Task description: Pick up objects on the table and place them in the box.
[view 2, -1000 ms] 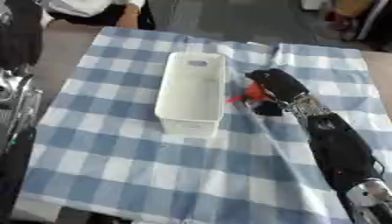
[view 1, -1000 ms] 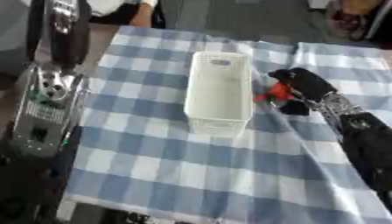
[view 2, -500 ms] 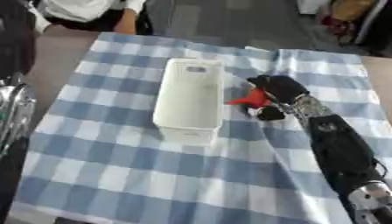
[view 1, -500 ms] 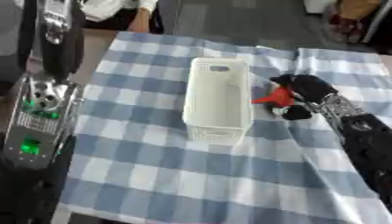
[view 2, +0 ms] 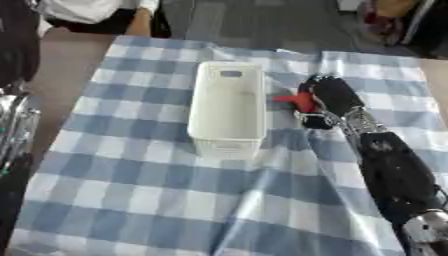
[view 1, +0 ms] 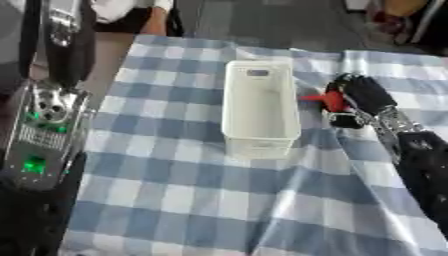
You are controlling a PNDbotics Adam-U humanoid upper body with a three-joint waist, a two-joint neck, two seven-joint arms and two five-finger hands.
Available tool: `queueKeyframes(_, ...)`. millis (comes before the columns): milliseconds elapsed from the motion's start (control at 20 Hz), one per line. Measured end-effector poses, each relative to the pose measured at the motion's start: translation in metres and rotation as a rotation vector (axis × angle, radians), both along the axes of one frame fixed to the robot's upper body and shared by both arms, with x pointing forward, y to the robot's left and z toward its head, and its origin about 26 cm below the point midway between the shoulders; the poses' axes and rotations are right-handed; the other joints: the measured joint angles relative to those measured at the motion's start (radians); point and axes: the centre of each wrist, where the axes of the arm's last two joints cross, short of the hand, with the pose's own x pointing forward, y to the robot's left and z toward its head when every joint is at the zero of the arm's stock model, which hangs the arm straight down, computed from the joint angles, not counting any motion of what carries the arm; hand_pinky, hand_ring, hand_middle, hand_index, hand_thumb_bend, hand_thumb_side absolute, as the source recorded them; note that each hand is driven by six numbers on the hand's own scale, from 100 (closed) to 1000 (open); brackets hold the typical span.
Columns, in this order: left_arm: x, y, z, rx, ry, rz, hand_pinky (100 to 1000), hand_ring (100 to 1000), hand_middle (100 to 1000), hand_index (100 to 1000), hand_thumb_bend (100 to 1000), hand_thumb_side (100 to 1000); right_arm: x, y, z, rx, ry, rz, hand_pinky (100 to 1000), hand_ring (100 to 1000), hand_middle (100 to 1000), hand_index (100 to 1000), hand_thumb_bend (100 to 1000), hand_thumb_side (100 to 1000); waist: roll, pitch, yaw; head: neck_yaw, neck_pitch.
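A long white box (view 1: 260, 107) stands open and empty in the middle of the blue-checked cloth. Just right of its long wall my right hand (view 1: 360, 97) has its black fingers curled round a small red object (view 1: 322, 98), whose tip points toward the box. The object sits close to the cloth; whether it touches it I cannot tell. My left arm (view 1: 44, 115) rises along the left edge, and its hand shows at the top left of the left eye view.
The checked tablecloth (view 1: 201, 190) is rumpled near the front right, with a raised fold below the box. Bare brown table (view 2: 61, 55) shows beyond the cloth's left edge. A person sits at the far edge.
The camera has shifted, so the whole scene sits differently. My right hand stays curled on the red object beside the box, with no clear move relative to it.
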Motion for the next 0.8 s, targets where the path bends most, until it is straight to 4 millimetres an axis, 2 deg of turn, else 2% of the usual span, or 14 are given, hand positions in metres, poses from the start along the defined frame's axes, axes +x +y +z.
queueKeyframes(300, 0.000, 0.003, -0.003, 0.008, 0.009, 0.007, 704, 678, 859, 920, 280, 1000, 0.001, 0.002, 0.003, 0.083, -0.090, 0.109, 100, 100, 100, 143, 100, 256, -0.002, -0.009, -0.015, 0.002, 0.009)
queueKeyframes(600, -0.001, 0.006, -0.008, 0.020, 0.029, 0.018, 705, 680, 860, 920, 279, 1000, 0.004, 0.007, 0.010, 0.180, -0.018, 0.211, 100, 100, 100, 141, 100, 277, -0.010, -0.045, -0.030, 0.020, 0.026)
queueKeyframes(800, -0.001, 0.010, -0.011, 0.029, 0.043, 0.026, 706, 681, 861, 920, 279, 1000, 0.006, 0.015, 0.023, 0.219, 0.023, 0.281, 100, 100, 100, 139, 100, 293, -0.014, -0.062, -0.037, 0.036, 0.041)
